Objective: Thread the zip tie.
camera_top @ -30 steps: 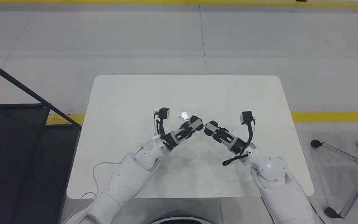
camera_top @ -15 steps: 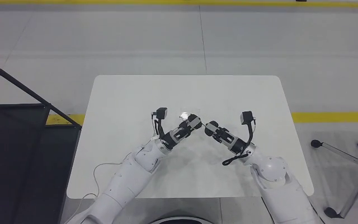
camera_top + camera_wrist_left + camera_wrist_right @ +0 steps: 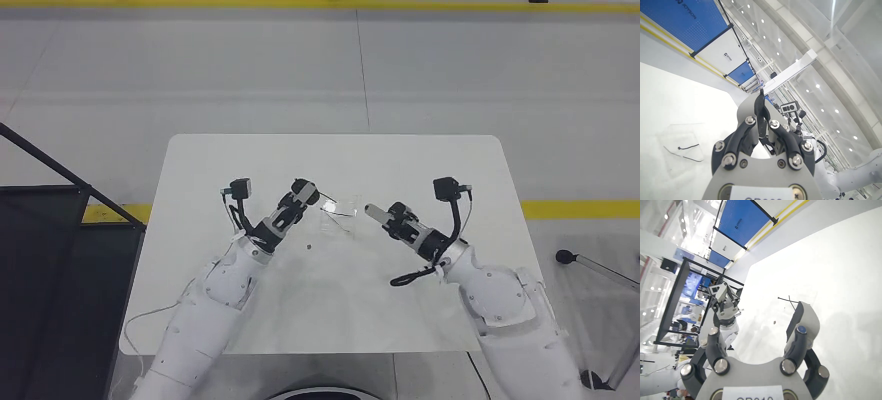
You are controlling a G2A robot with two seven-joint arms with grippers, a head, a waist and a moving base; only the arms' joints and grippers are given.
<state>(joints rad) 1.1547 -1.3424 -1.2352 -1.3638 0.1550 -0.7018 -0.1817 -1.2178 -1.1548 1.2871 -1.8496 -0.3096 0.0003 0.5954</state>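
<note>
We see the thin black plastic zip tie [image 3: 688, 147] lying flat on a clear, glossy plastic sheet [image 3: 677, 132] on the smooth white table [image 3: 430, 300]. It sits between the two grippers and neither touches it. The left gripper [image 3: 761, 111] presses its textured black pads together on nothing. The right gripper [image 3: 374, 212] is spread wide, and one of its fingers is hard to make out. We cannot tell whether the tie's tail passes through its head.

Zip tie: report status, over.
Left gripper jaws shut; right gripper jaws open. Thin black plastic zip tie lies loose on clear plastic sheet, between grippers, untouched. Small dark speck nearby, no obstruction.
</note>
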